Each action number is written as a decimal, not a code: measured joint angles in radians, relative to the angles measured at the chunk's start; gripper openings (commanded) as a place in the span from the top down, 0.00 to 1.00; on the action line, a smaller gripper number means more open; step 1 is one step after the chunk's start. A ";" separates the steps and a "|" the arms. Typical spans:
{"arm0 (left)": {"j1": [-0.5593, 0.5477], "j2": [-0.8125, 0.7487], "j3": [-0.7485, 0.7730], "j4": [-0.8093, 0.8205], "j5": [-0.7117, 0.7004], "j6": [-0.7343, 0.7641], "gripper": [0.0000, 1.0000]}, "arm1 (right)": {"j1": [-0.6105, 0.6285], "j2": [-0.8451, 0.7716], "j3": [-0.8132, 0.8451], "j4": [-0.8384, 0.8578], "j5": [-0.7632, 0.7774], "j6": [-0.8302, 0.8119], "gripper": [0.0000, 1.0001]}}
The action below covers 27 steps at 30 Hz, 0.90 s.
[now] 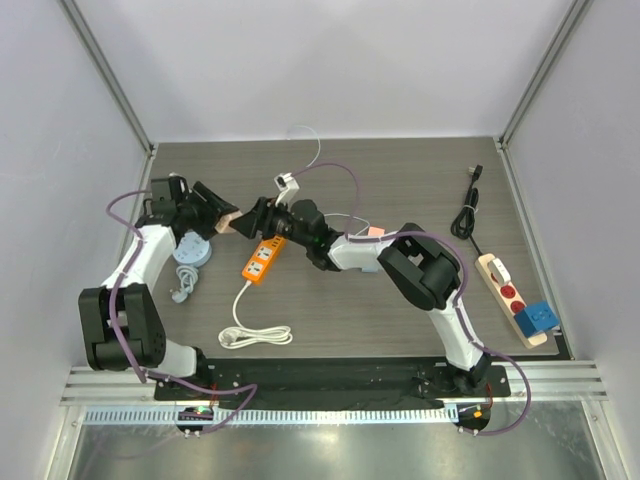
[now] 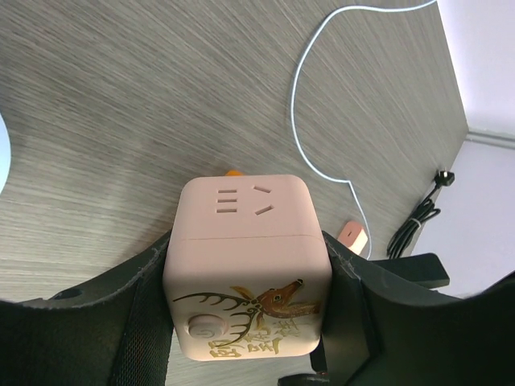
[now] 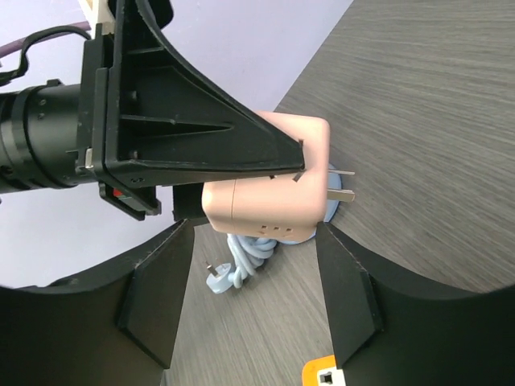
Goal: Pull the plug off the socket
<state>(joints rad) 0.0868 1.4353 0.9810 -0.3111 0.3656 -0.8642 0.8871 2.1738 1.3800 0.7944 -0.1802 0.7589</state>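
The dark blue cube plug (image 1: 537, 318) sits in the near end of the beige power strip (image 1: 498, 277) with red outlets, at the table's right edge. Neither shows in the wrist views. Both grippers are far from them, at the left-centre. My left gripper (image 1: 222, 220) is shut on a pink cube adapter (image 2: 249, 265) with a deer print, held off the table with its prongs (image 3: 342, 193) bare. My right gripper (image 1: 256, 217) is open, its fingers (image 3: 346, 289) on either side of and just below that pink cube (image 3: 265, 201), not touching it.
An orange strip (image 1: 262, 260) with a coiled white cable (image 1: 255, 335) lies under the right arm. A round light-blue socket (image 1: 192, 252) and its cord (image 3: 241, 261) lie below the left gripper. A black cord (image 1: 468, 215) runs back from the beige strip. A small pink piece (image 2: 354, 236) lies mid-table.
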 measured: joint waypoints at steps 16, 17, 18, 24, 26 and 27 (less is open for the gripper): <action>-0.117 -0.100 -0.054 0.060 -0.111 -0.133 0.99 | 0.000 -0.072 -0.088 0.014 0.030 -0.026 0.37; -0.128 -0.105 -0.054 0.062 -0.120 -0.137 0.99 | 0.000 -0.079 -0.095 0.015 0.031 -0.027 0.36; -0.137 -0.108 -0.054 0.062 -0.124 -0.142 0.99 | 0.000 -0.088 -0.105 0.015 0.031 -0.027 0.35; -0.217 -0.130 -0.061 0.061 -0.099 -0.180 0.99 | 0.004 -0.106 -0.156 0.042 0.034 -0.038 0.26; -0.236 -0.133 -0.069 0.063 -0.100 -0.192 0.99 | 0.003 -0.121 -0.187 0.057 0.036 -0.043 0.26; -0.243 -0.133 -0.073 0.065 -0.100 -0.197 1.00 | 0.003 -0.127 -0.197 0.058 0.040 -0.046 0.27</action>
<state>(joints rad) -0.1558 1.3025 0.9077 -0.2462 0.2657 -1.0611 0.8902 2.0468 1.1828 0.8524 -0.1402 0.7132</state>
